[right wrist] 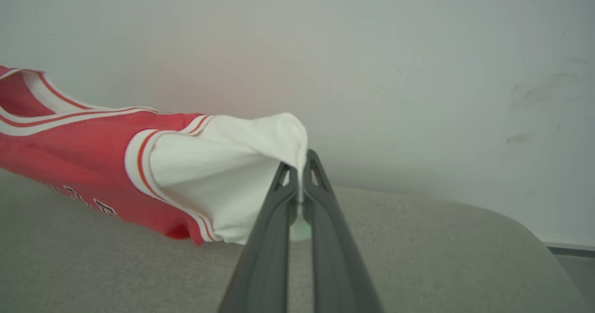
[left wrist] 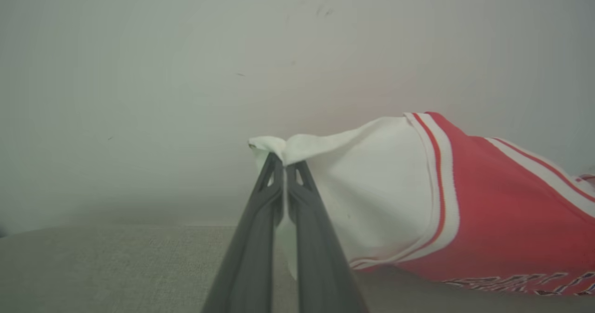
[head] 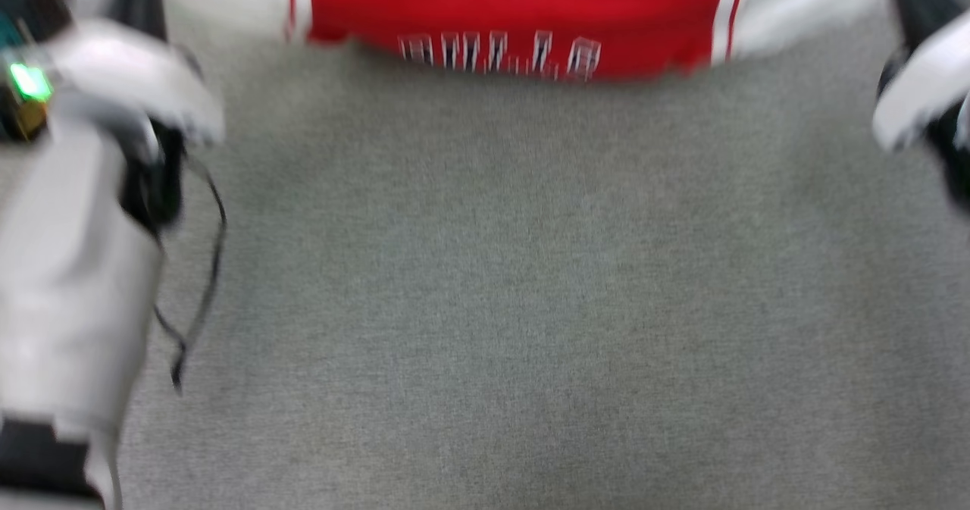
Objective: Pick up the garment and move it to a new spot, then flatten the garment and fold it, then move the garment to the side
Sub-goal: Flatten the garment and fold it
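Left wrist view: left tool pinched shut on one white sleeve tip of the garment; right tool clamps the other sleeve tip the same way.
Grips sit at opposite sleeve ends, prob. so the shirt hangs stretched btwn them & can go down flat w/o bunching. Garment is up at the sleeves, red body sagging low over the grey tabletop, touching or not, can't tell; top of head view, blurred. Red body, white sleeves, red-white striped trim, black white-outlined letters.
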Motion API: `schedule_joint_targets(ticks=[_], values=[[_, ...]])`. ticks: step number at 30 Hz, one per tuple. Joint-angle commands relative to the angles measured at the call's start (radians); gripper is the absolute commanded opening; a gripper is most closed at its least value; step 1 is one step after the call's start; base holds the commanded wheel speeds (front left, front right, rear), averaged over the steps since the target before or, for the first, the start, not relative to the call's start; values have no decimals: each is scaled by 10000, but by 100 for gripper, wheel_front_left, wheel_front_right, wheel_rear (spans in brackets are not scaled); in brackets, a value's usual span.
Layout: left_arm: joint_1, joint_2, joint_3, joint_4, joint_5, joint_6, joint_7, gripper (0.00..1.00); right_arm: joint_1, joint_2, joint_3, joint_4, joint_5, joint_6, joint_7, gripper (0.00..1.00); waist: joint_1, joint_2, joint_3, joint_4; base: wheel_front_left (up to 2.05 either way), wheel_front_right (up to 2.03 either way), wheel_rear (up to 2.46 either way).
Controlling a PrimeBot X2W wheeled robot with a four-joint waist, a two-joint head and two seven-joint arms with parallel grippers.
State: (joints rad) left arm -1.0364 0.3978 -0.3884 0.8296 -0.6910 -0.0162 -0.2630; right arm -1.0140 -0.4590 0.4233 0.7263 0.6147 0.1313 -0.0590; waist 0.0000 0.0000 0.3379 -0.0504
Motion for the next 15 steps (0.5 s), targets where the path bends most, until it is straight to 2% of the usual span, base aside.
schedule_joint_targets(ticks=[1, 8, 10, 15], values=[[876, 73, 101, -324, 18, 106, -22, 0, 787, -162, 30, -235, 122, -10, -10, 0, 0, 0, -698, 78, 0, 0, 0], [4821, 347, 285, -1812, -154, 598, 28, 0, 4104, -351, -334, -1223, 461, -11, 107, 0, 0, 0, -2059, 33, 0, 0, 0], [5817, 572, 253, -2257, -172, 819, 176, 0, 5067, -344, -555, -1591, 451, -11, 267, 0, 0, 0, -2369, 36, 0, 0, 0], [8219, 932, 280, -3493, -490, 1433, 687, 0, 7613, -157, -1624, -2624, 265, -13, 714, 0, 0, 0, -3197, 121, 0, 0, 0]])
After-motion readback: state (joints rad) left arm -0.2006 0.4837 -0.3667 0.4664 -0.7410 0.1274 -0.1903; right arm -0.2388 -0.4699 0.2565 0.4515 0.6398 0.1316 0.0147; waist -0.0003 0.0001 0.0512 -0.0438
